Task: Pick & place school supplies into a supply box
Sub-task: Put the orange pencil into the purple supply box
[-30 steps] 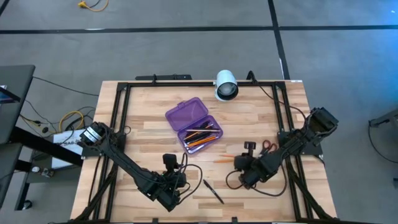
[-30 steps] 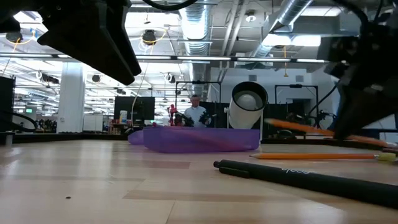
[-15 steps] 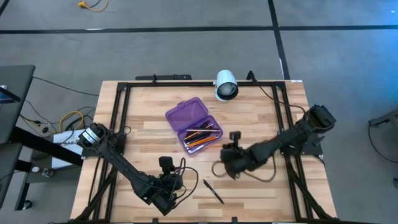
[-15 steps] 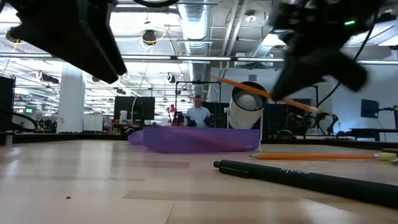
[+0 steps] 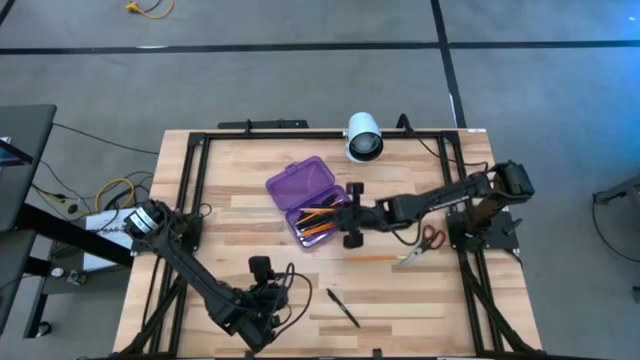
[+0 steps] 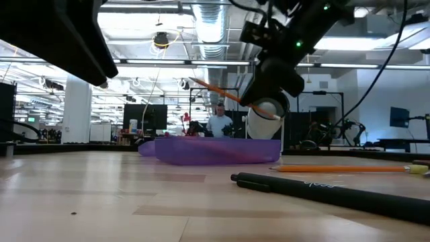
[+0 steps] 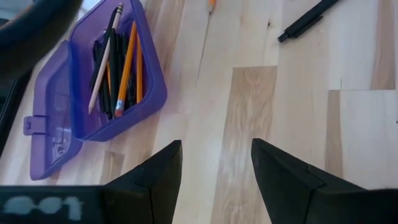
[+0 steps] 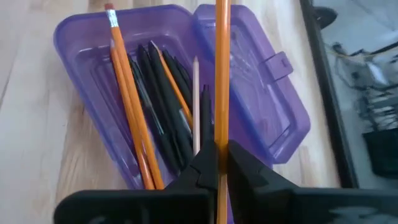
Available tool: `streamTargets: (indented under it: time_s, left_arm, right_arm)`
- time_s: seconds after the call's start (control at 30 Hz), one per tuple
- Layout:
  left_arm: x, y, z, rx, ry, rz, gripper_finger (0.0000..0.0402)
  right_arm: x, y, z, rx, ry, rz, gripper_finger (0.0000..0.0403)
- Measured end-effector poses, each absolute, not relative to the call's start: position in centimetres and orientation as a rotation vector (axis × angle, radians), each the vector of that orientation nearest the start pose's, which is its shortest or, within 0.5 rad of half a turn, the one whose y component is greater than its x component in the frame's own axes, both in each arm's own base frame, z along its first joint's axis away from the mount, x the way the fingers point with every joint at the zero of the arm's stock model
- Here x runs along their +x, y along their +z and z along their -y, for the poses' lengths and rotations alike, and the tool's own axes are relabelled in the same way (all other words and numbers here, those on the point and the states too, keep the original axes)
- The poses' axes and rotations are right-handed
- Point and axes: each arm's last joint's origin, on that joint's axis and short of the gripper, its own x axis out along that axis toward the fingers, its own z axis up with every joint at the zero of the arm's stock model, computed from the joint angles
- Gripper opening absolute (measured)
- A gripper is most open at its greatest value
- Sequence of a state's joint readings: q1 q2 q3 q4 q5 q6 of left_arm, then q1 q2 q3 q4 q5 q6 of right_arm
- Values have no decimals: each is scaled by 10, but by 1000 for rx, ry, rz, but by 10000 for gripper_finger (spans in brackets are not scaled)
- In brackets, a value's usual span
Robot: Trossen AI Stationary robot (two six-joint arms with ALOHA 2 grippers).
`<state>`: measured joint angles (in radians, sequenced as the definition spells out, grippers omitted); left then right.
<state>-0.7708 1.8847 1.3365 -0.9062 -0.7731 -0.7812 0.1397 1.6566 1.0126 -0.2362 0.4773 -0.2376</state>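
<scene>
The supply box [image 5: 312, 200] lies open on the table's far middle, a translucent purple case with its lid [image 8: 255, 68] flat beside its tray. Several orange pencils and black pens [image 8: 155, 106] lie in the tray. My right gripper [image 5: 350, 222] hangs over the tray's right side, shut on an orange pencil [image 8: 221, 62]. My left gripper [image 7: 214, 168] is open over bare wood near the front edge, with nothing between its fingers. Another pencil [image 5: 370, 257], a black pen [image 5: 343, 307] and scissors with orange-red handles [image 5: 430, 238] lie flat on the table. My right gripper pinches the pencil's shaft [image 8: 221, 134] between its two fingers, nearer one end than the middle. It slants down from the table's right side. The pencil [image 6: 215, 91] is lifted clear and tilted, and its long free part rises over the open tray.
A white cylindrical camera [image 5: 363, 138] stands at the far edge behind the box. A black frame [image 5: 190, 160] runs round the tabletop. Bare wood lies left of the box and between the box and the front edge.
My right gripper has swung from the table's right side toward the box, rising and turning, and stays shut on the pencil, which now hangs tilted over the tray. My left gripper has drifted a little toward the table's left edge.
</scene>
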Motion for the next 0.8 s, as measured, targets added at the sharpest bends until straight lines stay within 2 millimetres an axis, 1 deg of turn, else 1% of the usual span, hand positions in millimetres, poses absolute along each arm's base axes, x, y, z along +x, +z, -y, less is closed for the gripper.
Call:
streamTargets:
  time_s: [0.1,0.23,0.5,0.7,0.77,0.8]
  left_arm:
    - [265,190,233,296,379,-917,185]
    - [264,190,234,283,383,-914,185]
    - [264,190,233,292,383,-917,185]
    - [264,190,233,296,382,-918,185]
    - [264,190,233,296,382,-918,185]
    - [264,190,233,296,381,-918,185]
  right_arm:
    - [335,196,-25,-470,-186,-878,3]
    - [336,196,-19,-466,-162,-873,5]
    - [338,196,-16,-437,-96,-861,6]
    - [342,198,-10,-413,-96,-816,7]
    - [349,191,-9,-399,-83,-797,7]
    - [349,186,-8,-401,-80,-819,7]
